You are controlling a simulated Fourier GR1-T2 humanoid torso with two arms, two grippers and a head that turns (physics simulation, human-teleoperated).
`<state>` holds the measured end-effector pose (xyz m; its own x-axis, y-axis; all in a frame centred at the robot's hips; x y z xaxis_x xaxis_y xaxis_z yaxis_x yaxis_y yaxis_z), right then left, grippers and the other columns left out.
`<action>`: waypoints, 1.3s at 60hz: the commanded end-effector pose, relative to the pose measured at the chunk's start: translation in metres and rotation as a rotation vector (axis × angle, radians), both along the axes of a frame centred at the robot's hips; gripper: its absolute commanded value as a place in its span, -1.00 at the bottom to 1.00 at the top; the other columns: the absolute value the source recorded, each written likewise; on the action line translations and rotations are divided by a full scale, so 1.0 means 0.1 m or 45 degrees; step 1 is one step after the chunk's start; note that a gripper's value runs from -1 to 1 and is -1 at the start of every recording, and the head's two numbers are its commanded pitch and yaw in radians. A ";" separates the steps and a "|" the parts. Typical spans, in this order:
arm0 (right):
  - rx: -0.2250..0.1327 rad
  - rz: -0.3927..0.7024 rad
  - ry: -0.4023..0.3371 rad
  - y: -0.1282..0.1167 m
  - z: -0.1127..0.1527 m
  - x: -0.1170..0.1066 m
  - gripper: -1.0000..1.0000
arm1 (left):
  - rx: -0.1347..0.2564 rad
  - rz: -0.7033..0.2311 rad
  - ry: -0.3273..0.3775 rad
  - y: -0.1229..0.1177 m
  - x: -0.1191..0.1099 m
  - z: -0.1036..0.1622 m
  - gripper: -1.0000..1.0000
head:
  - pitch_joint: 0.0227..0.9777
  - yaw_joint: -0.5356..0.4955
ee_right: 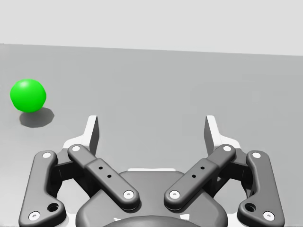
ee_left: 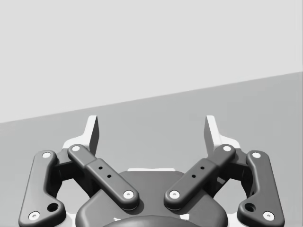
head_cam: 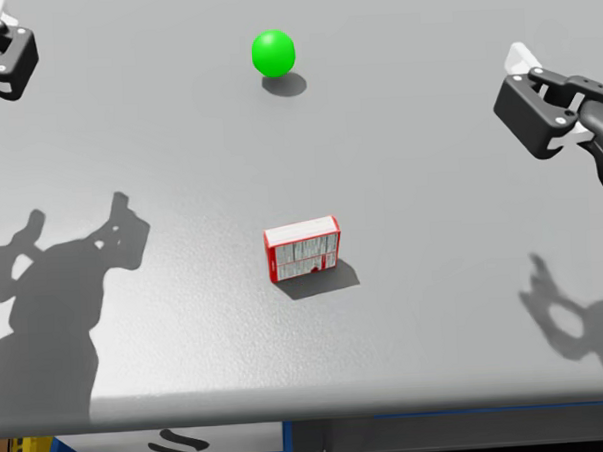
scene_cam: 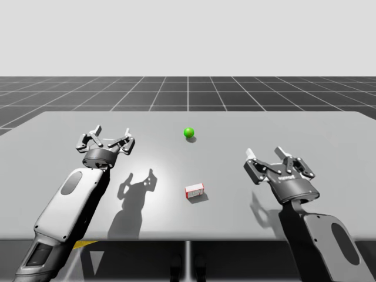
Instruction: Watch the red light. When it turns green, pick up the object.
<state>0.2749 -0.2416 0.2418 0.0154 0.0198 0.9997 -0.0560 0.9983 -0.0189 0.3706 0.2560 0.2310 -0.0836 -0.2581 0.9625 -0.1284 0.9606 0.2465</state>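
Grippers: right gripper point(scene_cam: 271, 155) and left gripper point(scene_cam: 106, 141) both hover above the table with fingers spread wide, nothing in either.
Light: the ball point(scene_cam: 188, 132) reads green, so I'd say you're good to go.
Object: the red-and-white box point(scene_cam: 194, 190) sits on the table toward its front, between the two arms and well apart from both grippers, if anything a touch nearer the right one.
Grab tip: I'd probably take it with the right. Come down from above, line the fingers across the box's thinner sides, and don't close until it's properly between them. It looks light, so a stray nudge could tip or skid it.
Room: loads of bare table point(scene_cam: 305, 126) around the box. The ball sits further back, out of your path.
Edges: the front edge is near the box, so avoid dragging it toward yourself.
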 end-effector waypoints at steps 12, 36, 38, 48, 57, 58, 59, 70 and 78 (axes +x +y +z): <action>0.085 0.154 0.083 0.64 -0.25 -0.60 -1.00 | 0.002 -0.003 0.013 -0.01 0.01 -0.02 -1.00 | 0.82 -0.03; 0.071 0.213 0.142 1.23 -0.57 -0.95 -1.00 | 0.006 -0.006 0.023 -0.03 0.02 -0.05 -1.00 | 0.83 -0.04; 0.079 0.214 0.148 1.25 -0.58 -0.96 -1.00 | 0.007 -0.006 0.023 -0.03 0.03 -0.05 -1.00 | 0.83 -0.04; 0.072 0.274 0.187 1.44 -0.70 -1.00 -1.00 | 0.006 -0.002 0.028 -0.02 0.03 -0.05 -1.00 | 0.83 -0.03; 0.060 0.276 0.213 1.57 -0.82 -1.00 -1.00 | 0.006 -0.002 0.027 -0.02 0.03 -0.05 -1.00 | 0.83 -0.03; 0.060 0.274 0.219 1.59 -0.83 -0.99 -1.00 | 0.006 -0.002 0.027 -0.02 0.03 -0.05 -1.00 | 0.83 -0.03; 0.061 0.273 0.224 1.60 -0.85 -0.99 -1.00 | 0.007 -0.002 0.027 -0.02 0.03 -0.05 -1.00 | 0.83 -0.03; 0.039 0.230 0.243 1.68 -0.92 -0.92 -1.00 | 0.005 -0.002 0.027 -0.01 0.03 -0.05 -1.00 | 0.83 -0.02; 0.032 0.224 0.269 1.74 -0.96 -0.87 -1.00 | 0.005 -0.002 0.027 -0.01 0.03 -0.05 -1.00 | 0.83 -0.02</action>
